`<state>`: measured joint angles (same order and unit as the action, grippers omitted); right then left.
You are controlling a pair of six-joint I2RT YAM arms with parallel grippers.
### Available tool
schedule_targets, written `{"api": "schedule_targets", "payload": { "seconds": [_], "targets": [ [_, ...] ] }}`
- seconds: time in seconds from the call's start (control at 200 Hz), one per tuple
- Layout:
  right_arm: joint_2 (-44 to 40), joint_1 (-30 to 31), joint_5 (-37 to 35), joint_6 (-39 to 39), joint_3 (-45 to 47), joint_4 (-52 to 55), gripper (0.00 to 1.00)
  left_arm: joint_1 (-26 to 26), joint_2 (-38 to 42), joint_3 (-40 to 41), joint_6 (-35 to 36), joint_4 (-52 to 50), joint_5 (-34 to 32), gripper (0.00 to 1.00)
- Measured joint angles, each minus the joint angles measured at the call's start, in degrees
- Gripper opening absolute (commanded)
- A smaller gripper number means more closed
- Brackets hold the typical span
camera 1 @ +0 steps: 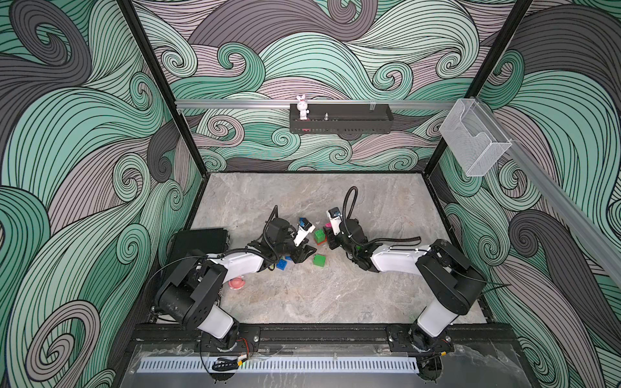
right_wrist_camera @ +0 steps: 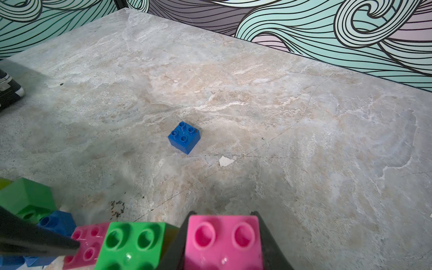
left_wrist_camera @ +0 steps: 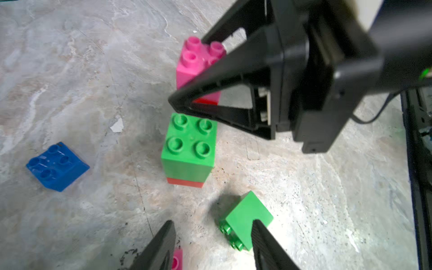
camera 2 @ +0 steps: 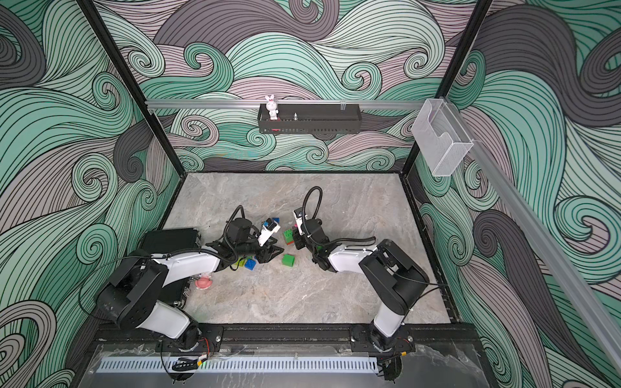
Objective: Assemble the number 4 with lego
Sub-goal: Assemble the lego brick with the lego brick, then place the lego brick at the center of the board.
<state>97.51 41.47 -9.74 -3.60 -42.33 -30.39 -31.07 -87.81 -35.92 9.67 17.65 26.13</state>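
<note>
My cell: walls (camera 1: pixel 302 50) on three sides, wave-swirl print in teal, mauve and grey. Black posts (camera 1: pixel 158 84) at both back corners. Silver rail (camera 1: pixel 235 104) across the back wall, with a black shelf (camera 1: pixel 339 126) hung on it and a white bunny (camera 1: pixel 302 106) standing at its left end. White wire-mesh bin (camera 1: pixel 473 144) on the right-hand side rail (camera 1: pixel 554 201). Tabletop (camera 1: pixel 319 295) is grey-beige marble look with a small white chip (right_wrist_camera: pixel 225 161). Black case (camera 1: pixel 198 240) at its left edge. White slotted strip (camera 1: pixel 302 364) along the front. Light is even, shadows soft.
</note>
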Motion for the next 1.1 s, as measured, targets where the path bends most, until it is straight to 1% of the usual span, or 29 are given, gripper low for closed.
{"api": "schedule_targets", "payload": {
  "seconds": [0.12,0.305,0.565,0.846,1.101],
  "targets": [
    [0.0,-0.26,0.85,0.42,0.02,-0.09,0.0,-0.24,-3.65,0.15,1.9,3.19,-0.04,0.49],
    [0.0,-0.55,2.03,1.46,0.02,-0.15,0.0,-0.31,-7.8,0.13,2.69,7.78,-0.66,0.49],
    [0.11,-0.68,3.15,2.54,-0.04,-0.33,0.0,-1.01,-10.4,-1.07,2.78,13.25,-3.08,0.48],
    [0.13,-0.68,3.32,2.8,-0.09,-0.33,0.0,-1.16,-12.31,-2.99,2.78,16.04,-3.63,0.48],
    [0.17,-0.68,3.37,2.95,-0.11,-0.35,0.0,-1.84,-14.25,-3.82,2.82,17.7,-3.61,0.44]
  ]
}}
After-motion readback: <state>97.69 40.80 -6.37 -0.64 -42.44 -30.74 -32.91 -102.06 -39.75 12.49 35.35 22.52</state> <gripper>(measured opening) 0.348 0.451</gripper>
